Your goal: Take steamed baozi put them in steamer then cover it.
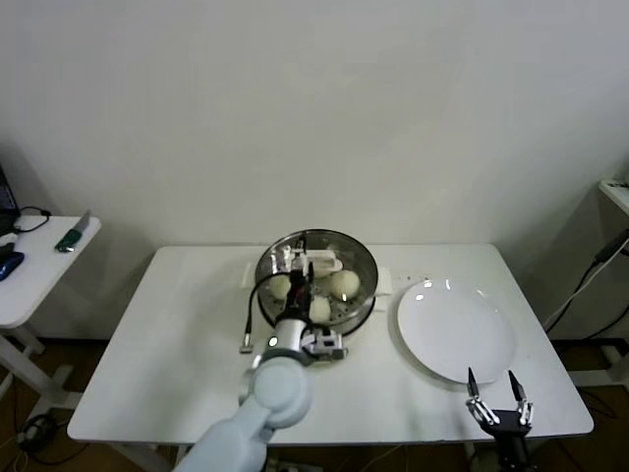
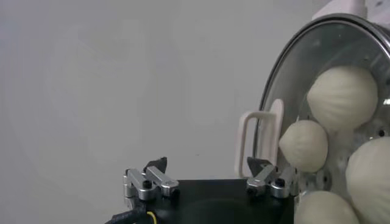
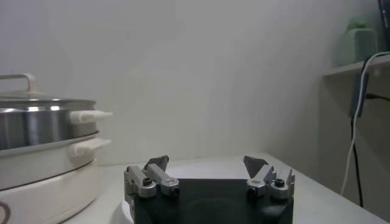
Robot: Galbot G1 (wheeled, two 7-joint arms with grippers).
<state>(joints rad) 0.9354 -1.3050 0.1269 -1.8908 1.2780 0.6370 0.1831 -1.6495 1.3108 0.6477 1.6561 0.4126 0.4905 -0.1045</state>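
Note:
The steamer [image 1: 366,267] stands mid-table on its white pot base [image 3: 42,179]. The clear glass cover [image 1: 334,245] lies on it, with its cream-white handle [image 1: 322,264] at the centre. Several off-white baozi [image 1: 344,283] show through the glass, and in the left wrist view [image 2: 341,97] too. My left gripper [image 1: 295,263] hovers over the cover, open and empty [image 2: 207,165]; the handle [image 2: 259,141] stands just past one fingertip. My right gripper [image 1: 499,395] is open and empty near the table's front right edge [image 3: 207,163]. The right wrist view shows the covered steamer [image 3: 42,128] from the side.
An empty flat white plate [image 1: 457,329] lies right of the steamer, just behind my right gripper. A small side table [image 1: 29,270] with a few items stands at the far left. A cable [image 1: 590,280] hangs at the far right.

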